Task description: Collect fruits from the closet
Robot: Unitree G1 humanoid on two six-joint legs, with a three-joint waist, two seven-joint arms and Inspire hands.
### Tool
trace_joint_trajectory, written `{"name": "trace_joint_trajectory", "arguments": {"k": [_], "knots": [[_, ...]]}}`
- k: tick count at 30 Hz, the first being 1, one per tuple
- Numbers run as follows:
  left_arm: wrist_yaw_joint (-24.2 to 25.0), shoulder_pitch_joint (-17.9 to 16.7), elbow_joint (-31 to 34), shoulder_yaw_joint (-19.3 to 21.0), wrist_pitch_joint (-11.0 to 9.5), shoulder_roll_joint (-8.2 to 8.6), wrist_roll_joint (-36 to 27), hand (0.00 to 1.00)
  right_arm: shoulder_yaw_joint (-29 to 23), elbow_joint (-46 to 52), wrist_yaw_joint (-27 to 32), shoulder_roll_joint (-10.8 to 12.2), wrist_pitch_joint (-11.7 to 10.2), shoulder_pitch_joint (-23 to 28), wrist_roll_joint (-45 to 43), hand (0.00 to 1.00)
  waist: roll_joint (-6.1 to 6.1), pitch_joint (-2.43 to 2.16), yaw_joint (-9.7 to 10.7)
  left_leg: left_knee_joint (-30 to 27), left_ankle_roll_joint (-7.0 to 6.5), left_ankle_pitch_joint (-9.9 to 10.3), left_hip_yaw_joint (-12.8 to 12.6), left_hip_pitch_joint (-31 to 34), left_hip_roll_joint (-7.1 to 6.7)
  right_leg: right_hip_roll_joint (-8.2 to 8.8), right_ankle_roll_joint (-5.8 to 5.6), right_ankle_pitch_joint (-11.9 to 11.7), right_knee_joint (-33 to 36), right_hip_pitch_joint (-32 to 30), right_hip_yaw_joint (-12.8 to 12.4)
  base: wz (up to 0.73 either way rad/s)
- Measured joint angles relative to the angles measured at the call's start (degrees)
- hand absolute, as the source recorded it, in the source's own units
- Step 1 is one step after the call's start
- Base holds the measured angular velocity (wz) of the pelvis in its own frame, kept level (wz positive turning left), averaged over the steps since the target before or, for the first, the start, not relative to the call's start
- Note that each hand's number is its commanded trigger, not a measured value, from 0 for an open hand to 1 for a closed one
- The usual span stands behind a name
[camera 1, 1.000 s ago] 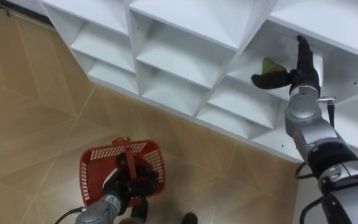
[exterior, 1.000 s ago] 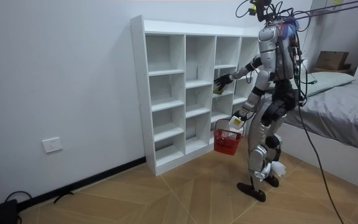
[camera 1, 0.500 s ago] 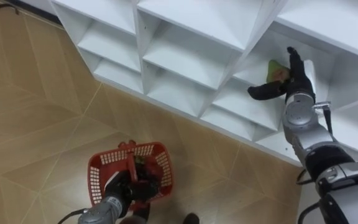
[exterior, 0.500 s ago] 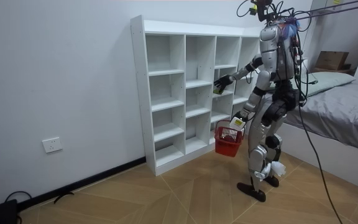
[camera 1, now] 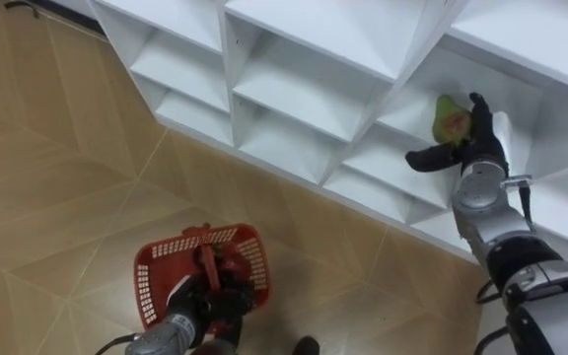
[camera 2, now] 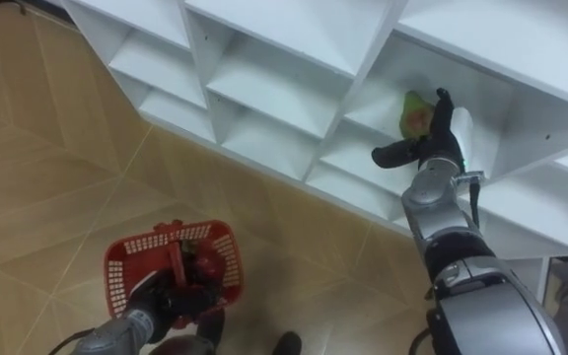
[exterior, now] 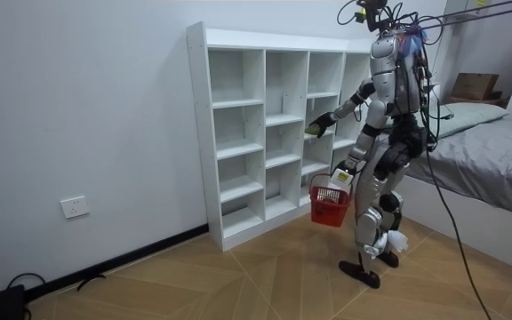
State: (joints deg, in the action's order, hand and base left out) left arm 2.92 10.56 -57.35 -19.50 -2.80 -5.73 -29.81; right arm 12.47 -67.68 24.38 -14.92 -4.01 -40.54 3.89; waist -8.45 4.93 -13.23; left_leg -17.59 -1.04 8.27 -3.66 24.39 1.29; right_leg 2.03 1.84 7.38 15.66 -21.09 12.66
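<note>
A green and red fruit [camera 1: 450, 117] lies in a compartment of the white closet shelf [camera 1: 304, 44], at my upper right. My right hand [camera 1: 473, 138] is inside that compartment, open. Its straight fingers stand against the fruit's right side and its thumb [camera 1: 428, 158] reaches out below the fruit. In the right eye view the fruit [camera 2: 414, 112] sits just left of that hand [camera 2: 440, 133]. Low at the left, my left hand [camera 1: 205, 301] is shut on the handle of a red plastic basket [camera 1: 152, 271] that hangs over the wooden floor. In the room view I stand facing the shelf with the basket [exterior: 330, 204] at knee height.
The shelf's other compartments [camera 1: 289, 84] near my arm hold nothing. Wooden floor [camera 1: 57, 197] spreads out to the left and below. A bed [exterior: 496, 160] stands behind me at the room view's right, and a white wall [exterior: 87, 107] runs to the shelf's left.
My right hand has closed in beside the fruit, which now leans against its fingers and shows more fully. The basket has swung slightly and the head view has shifted.
</note>
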Motion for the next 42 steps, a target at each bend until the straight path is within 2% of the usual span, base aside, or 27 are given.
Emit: {"name": "trace_joint_trajectory", "arguments": {"k": [7, 8, 11, 12, 14, 26, 42], "knots": [[0.1, 0.2, 0.0, -0.1, 0.0, -0.16, 0.0, 1.0, -0.2, -1.2, -0.2, 0.0, 0.0, 0.0, 0.0, 0.02, 0.0, 0.0, 0.6, -0.4, -0.01, 0.0, 0.2, 0.0, -0.05, 0.01, 0.0, 0.0, 0.2, 0.1, 0.1, 0.0], [0.1, 0.2, 0.0, -0.5, 0.0, -0.13, 0.0, 1.0, -0.2, -1.2, -0.2, 0.0, 0.0, 0.0, 0.1, 0.38, 0.0, 0.0, 0.6, -0.6, -0.01, 0.0, 0.4, 0.1, -0.05, -0.01, 0.0, 0.0, 0.2, 0.2, 0.1, 0.04], [0.1, 0.3, 0.0, -1.1, 0.0, -0.24, 0.0, 1.0, -0.2, -1.2, -0.2, 0.0, 0.0, 0.0, 0.1, 0.89, 0.0, 0.0, 0.7, -0.9, 0.0, 0.0, 0.7, 0.3, -0.03, 0.0, 0.01, 0.0, 0.2, 0.3, 0.3, 0.04], [0.1, 0.3, -0.1, -1.1, 0.0, -0.3, 0.0, 1.0, -0.3, -1.1, -0.2, 0.0, 0.0, -0.1, 0.0, 0.97, 0.0, 0.0, 0.7, -0.9, -0.01, 0.0, 0.7, 0.3, 0.0, 0.05, 0.02, 0.0, 0.2, 0.3, 0.3, 0.0], [0.1, 0.2, -0.1, -1.2, 0.0, -0.33, 0.0, 1.0, -0.3, -1.1, -0.1, 0.0, 0.0, -0.2, 0.0, 1.0, 0.0, 0.0, 0.7, -0.9, -0.03, 0.0, 0.7, 0.3, 0.02, 0.1, 0.01, 0.0, 0.2, 0.3, 0.4, 0.0], [0.1, -0.1, -0.2, -1.5, 0.0, -0.69, 0.1, 1.0, -0.3, -0.9, 1.1, -0.8, -0.2, -1.0, 0.1, 1.0, 0.1, -0.05, 0.4, -0.9, -0.1, -0.1, 1.5, 0.7, -0.06, 0.36, 0.01, 0.0, 0.1, 0.3, 1.7, 0.03], [0.1, -0.2, -0.4, -1.5, 0.3, -0.54, 0.1, 1.0, -0.3, 0.7, 2.4, -0.8, -0.2, -1.0, 0.2, 1.0, 0.57, -0.25, 0.3, -1.1, -0.12, -0.1, 1.4, 1.1, -0.02, 0.36, 0.01, 0.0, 0.1, 0.1, 1.6, 0.0]]}}
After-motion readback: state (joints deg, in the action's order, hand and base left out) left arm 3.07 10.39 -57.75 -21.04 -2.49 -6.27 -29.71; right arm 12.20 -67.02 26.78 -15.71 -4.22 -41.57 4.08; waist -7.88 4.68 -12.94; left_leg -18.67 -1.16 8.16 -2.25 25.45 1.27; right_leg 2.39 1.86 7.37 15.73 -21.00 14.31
